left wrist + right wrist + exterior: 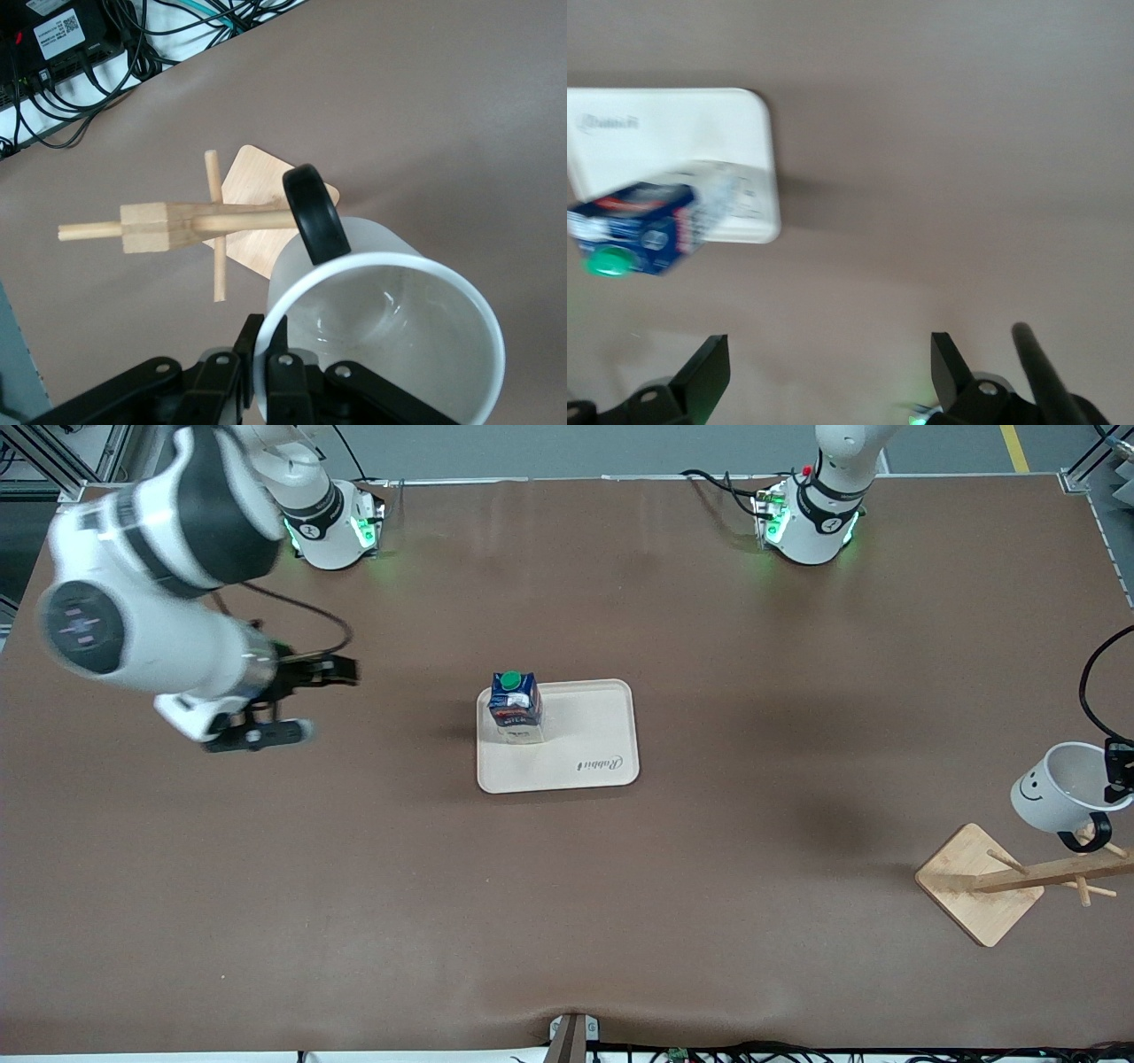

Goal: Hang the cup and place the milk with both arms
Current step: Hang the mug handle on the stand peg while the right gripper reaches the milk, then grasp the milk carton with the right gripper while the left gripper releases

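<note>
The white cup (1059,788) with a smiley face hangs tilted in my left gripper (1118,766), over the wooden rack (1019,877) at the left arm's end of the table. In the left wrist view the gripper (270,354) is shut on the cup's rim (399,266). The black handle (314,212) sits at the tip of a rack peg (239,220). The milk carton (515,707) stands upright on a corner of the cream tray (585,753) at mid-table. My right gripper (319,700) is open and empty, over bare table toward the right arm's end. It also shows in the right wrist view (828,372), apart from the milk (642,228).
The rack's square wooden base (979,881) lies near the table edge at the left arm's end. The table (709,868) is brown. Cables and a black box (62,35) lie past the table edge next to the rack.
</note>
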Robot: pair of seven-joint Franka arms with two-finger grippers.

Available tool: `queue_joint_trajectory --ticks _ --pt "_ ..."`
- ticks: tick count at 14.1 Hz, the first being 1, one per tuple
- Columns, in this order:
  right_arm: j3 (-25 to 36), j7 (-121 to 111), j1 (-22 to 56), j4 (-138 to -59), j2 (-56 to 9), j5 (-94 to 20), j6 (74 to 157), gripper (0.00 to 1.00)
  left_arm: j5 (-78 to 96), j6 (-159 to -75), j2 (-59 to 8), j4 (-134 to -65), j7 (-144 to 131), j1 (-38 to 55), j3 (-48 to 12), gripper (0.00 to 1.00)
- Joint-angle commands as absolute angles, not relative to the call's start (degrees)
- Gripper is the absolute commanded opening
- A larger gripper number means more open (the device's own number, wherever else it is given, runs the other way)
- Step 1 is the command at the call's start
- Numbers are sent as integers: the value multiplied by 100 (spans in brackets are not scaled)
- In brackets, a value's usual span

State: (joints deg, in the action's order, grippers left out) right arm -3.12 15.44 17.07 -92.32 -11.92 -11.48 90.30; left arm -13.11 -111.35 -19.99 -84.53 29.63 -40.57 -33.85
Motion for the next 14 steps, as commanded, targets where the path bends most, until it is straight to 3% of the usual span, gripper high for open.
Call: queue_joint_trajectory --ticks 1,3,4,5,7,8,14 --pt "-237 2187 2256 -9948 -993 -1555 9946 100 -1055 -11206 -2127 -8367 3269 -4253 -3428 0" --pt "-237 2652 2591 -10072 -1019 -1617 10360 100 -1020 -11276 -2171 -8367 3270 -4280 -3419 0" --pt "-237 2907 2871 -10142 -1046 -1626 10597 100 -1020 -11276 -2180 -8367 3243 -4272 -3419 6" --pt "-237 3161 3031 -10212 -1098 -1626 10869 100 -1020 -11285 -2206 -8376 3208 -4271 -3419 20" --pt "-229 3331 3216 -10239 -1238 -1617 11248 100 -1002 -11285 -2215 -8367 3103 -4263 -3419 88" --pt "-237 3331 3225 -10239 -1318 -1617 11389 100 -1002 -11276 -2215 -8367 3059 -4263 -3419 100" --pt "-229 3698 3401 -10239 -1670 -1608 12023 100 -1011 -10716 -1794 -8376 1797 -4219 -3787 100"
